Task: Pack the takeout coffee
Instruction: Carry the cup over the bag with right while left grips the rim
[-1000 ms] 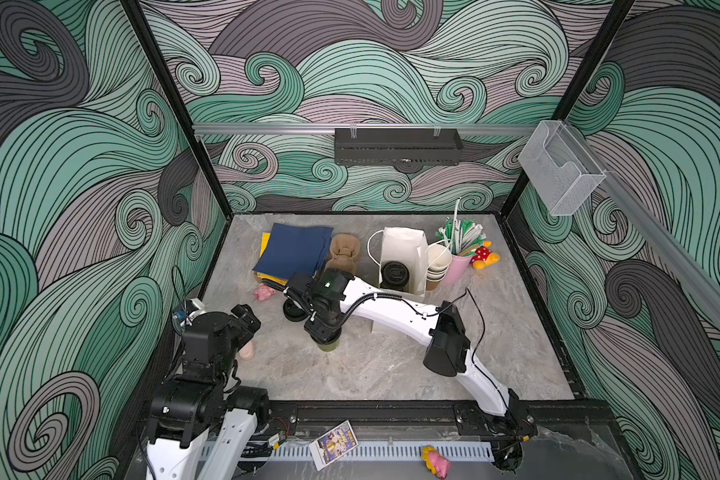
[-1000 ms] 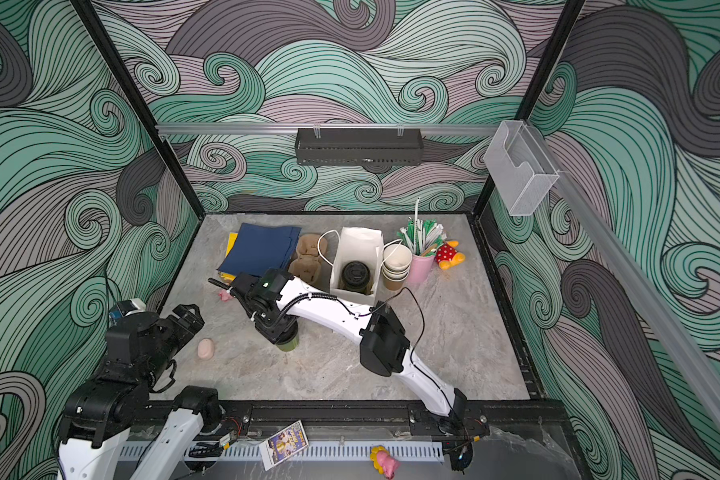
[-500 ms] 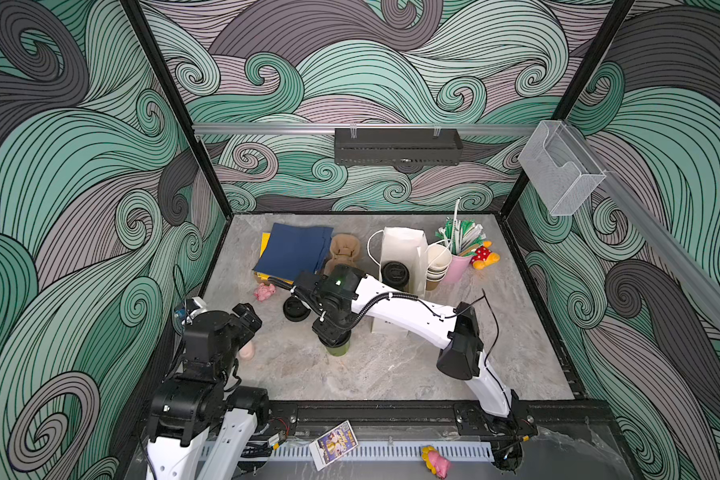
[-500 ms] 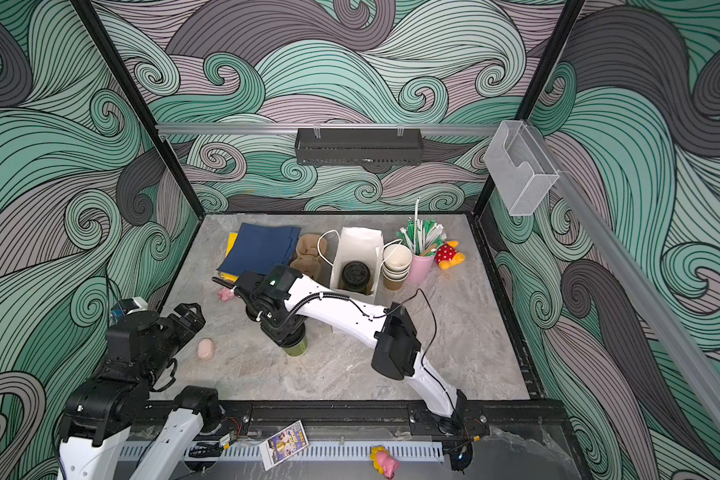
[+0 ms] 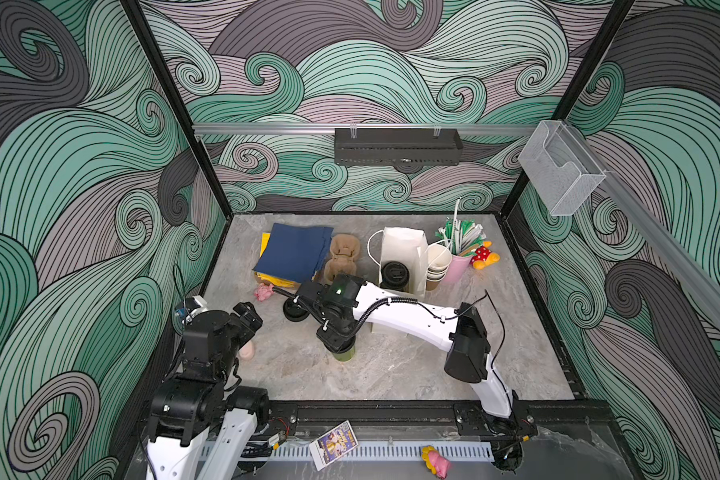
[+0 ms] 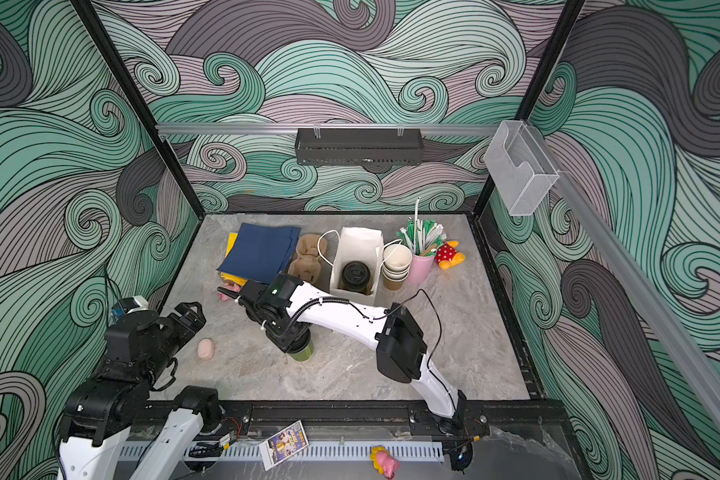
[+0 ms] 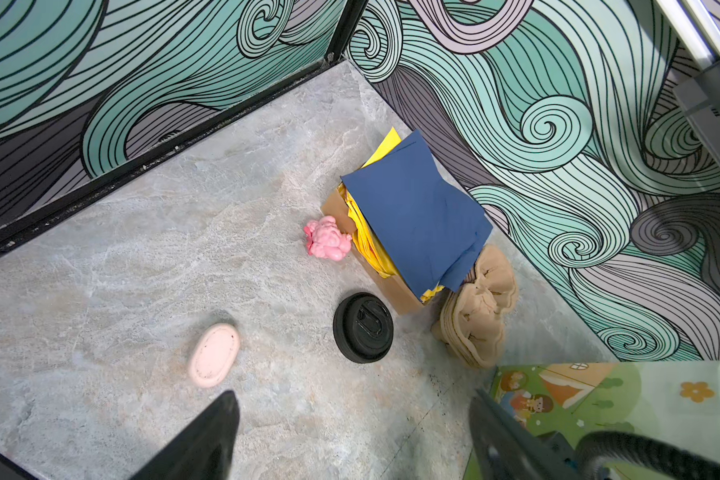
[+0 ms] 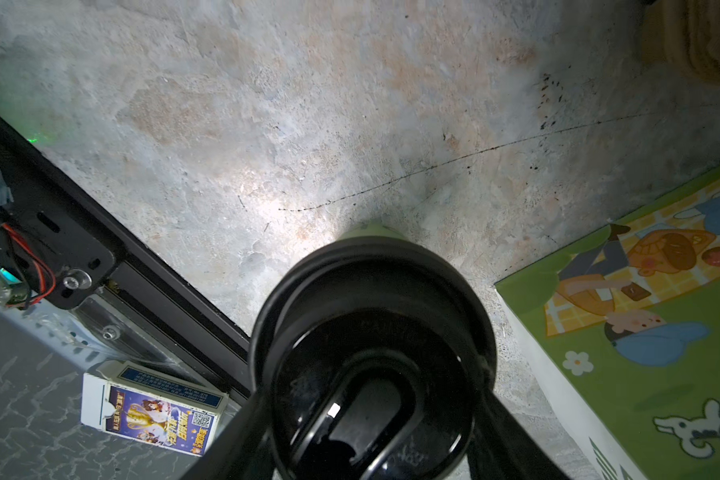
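Carrying the lidded cup looks to be the step in hand: the right gripper [image 8: 371, 397] hangs straight above the cup [image 5: 344, 354], which is held up off the table [image 5: 391, 374] in front of the bag [image 5: 404, 253] and a little to its left, well apart from it. Its fingers [image 8: 233, 440] clasp the black lid [image 8: 371, 340] by the rim, one on each side, and the lid sits over the cup's mouth; whether it has snapped home all round I cannot tell. To do this well I would move steadily, keep the cup level, and not squeeze so hard that the paper wall buckles or the cup tips. The cup is upright, long axis vertical, mouth up, its green base just showing beyond the lid in the wrist view. The left gripper [image 7: 352, 395] hangs further left of the bag, fingers spread wide, holding nothing. Inside the bag a lidded cup [image 5: 395, 274] already stands.
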